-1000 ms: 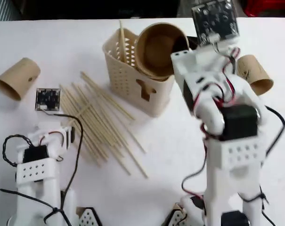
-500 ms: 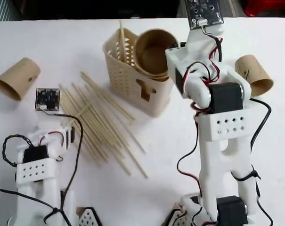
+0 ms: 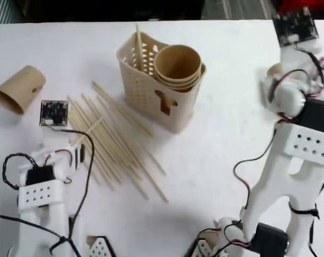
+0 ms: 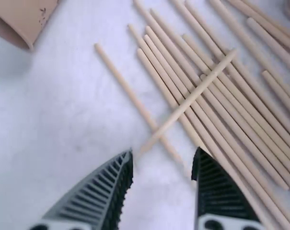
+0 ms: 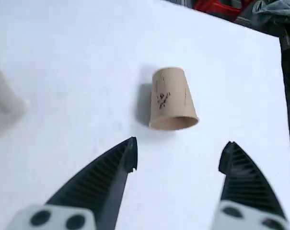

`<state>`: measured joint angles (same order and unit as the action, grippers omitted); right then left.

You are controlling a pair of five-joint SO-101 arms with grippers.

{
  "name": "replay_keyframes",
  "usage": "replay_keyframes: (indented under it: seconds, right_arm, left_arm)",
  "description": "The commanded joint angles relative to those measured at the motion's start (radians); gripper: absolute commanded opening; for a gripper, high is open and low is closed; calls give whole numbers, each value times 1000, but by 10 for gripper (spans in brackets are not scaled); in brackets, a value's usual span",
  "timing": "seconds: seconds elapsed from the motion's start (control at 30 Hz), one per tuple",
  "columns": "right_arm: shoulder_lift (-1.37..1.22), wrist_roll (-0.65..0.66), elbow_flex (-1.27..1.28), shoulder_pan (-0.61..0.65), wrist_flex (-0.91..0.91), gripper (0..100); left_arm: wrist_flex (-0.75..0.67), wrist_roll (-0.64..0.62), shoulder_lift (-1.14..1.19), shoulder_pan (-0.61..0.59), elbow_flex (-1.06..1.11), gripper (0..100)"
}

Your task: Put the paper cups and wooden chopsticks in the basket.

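A cream slotted basket (image 3: 167, 104) stands at the table's middle back. It holds a stack of brown paper cups (image 3: 178, 63) and one upright chopstick (image 3: 138, 45). Another paper cup (image 3: 20, 88) lies on its side at the far left. Many wooden chopsticks (image 3: 116, 142) lie spread between the basket and the left arm (image 3: 41, 184). My left gripper (image 4: 162, 160) is open just above the near ends of the chopsticks (image 4: 207, 91). My right gripper (image 5: 180, 146) is open and empty, a little short of a paper cup (image 5: 171, 100) lying on its side. The right arm (image 3: 298, 115) hides most of that cup.
The left cup's edge (image 4: 20, 17) shows beyond the chopsticks in the left wrist view. A corner of the basket (image 5: 3, 105) sits off to one side of the right gripper. Bare white table (image 3: 215, 155) lies between the basket and the right arm.
The right arm let go of a cup into the basket, where it now sits upright on the stack. It then swung right, towards the lying cup. The left arm stayed still.
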<state>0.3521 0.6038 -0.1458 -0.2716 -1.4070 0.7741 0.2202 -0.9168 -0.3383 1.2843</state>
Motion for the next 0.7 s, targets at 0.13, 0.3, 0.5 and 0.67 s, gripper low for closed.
replay_keyframes:
  seconds: [0.13, 0.3, 0.5, 0.67]
  right_arm:
    - [2, 511, 290, -137, 147, 282]
    - [2, 678, 516, -193, 453, 283]
    - [-145, 692, 532, -216, 624, 283]
    - [-394, 686, 330, -234, 628, 283]
  left_arm:
    - [-18, 9, -22, -12, -2, 207]
    - [-18, 9, -21, -12, -2, 207]
    - [-18, 9, -21, -12, -2, 207]
    - [-18, 9, -19, -12, -2, 207]
